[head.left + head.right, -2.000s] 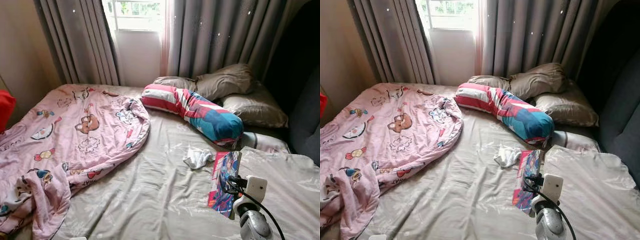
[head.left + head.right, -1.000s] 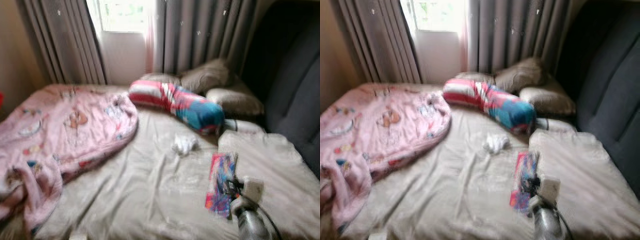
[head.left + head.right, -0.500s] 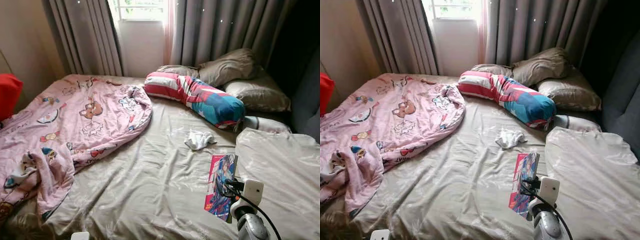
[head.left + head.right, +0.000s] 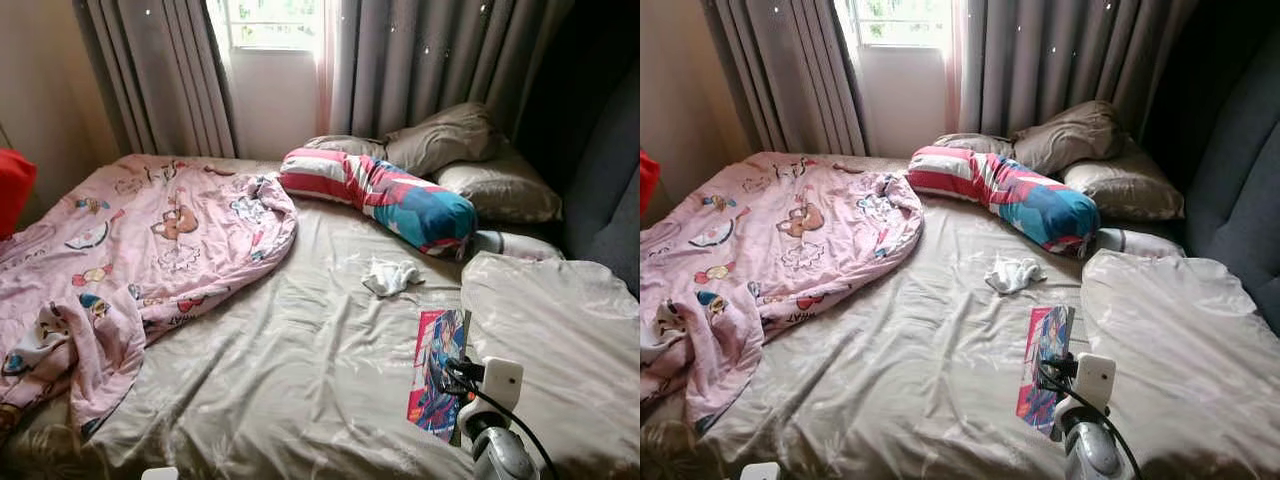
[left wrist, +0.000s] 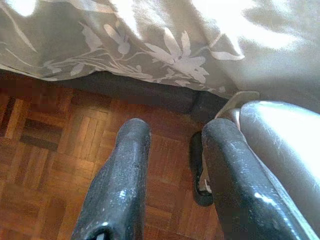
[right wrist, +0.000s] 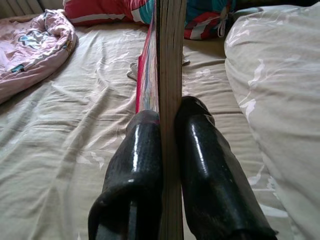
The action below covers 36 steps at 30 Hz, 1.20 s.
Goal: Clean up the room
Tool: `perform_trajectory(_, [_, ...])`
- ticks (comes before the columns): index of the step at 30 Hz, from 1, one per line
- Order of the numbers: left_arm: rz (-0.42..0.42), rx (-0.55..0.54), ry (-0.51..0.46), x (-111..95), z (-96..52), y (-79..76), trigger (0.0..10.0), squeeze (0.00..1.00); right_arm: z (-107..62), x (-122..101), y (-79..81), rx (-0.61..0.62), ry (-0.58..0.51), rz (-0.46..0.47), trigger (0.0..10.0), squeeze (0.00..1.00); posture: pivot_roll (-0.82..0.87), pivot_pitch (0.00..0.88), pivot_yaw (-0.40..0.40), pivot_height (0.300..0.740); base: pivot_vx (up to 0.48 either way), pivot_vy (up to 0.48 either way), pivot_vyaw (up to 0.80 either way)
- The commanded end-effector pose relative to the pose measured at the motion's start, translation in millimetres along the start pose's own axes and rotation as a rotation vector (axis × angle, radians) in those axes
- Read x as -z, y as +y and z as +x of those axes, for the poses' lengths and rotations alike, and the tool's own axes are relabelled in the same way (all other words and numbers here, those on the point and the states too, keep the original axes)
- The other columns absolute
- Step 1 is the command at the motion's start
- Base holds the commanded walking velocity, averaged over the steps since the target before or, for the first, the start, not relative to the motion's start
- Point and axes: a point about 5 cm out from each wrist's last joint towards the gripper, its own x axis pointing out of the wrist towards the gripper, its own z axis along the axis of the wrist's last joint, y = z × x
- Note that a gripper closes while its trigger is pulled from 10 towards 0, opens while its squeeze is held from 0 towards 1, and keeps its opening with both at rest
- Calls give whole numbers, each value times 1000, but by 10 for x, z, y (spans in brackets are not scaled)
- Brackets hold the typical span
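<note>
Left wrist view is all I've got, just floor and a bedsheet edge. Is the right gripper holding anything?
Observer: Yes, the right gripper is shut on a thin comic book, clamped edge-on above the bed.
Operator: What else is loose on the bed?
Observer: A small white cloth lies beyond the book, towards the striped bolster.
Operator: And the blanket?
Observer: The pink blanket is bunched over the bed's left side.
</note>
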Motion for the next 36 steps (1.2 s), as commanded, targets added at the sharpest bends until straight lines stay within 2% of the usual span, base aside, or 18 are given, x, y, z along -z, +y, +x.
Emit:
perform_trajectory(1, [9, 8, 15, 35, -3, -43, 10000, 0, 23, -75, 17, -9, -38, -2, 10000, 0, -24, 5, -6, 635, 0, 0, 0])
perform_trajectory(6, [11, 6, 25, 117, -29, -9, 10000, 0, 5, -42, 13, -5, -28, -3, 10000, 0, -22, 9, -2, 635, 0, 0, 0])
perform_trajectory(20, [23, 1, 37, 163, -49, 65, 10000, 0, 18, -32, 58, -16, -21, -7, 10000, 0, -22, 27, 15, 635, 0, 0, 0])
perform_trajectory(28, [32, -12, 58, 239, -83, 168, 10000, 0, 25, -18, 92, -21, -13, -5, 10000, 0, -20, 38, 27, 635, 0, 0, 0])
perform_trajectory(36, [45, -6, 58, 238, -84, 174, 10000, 0, 40, -32, 80, -16, -12, -14, 10000, 0, -26, 35, 33, 635, 0, 0, 0])
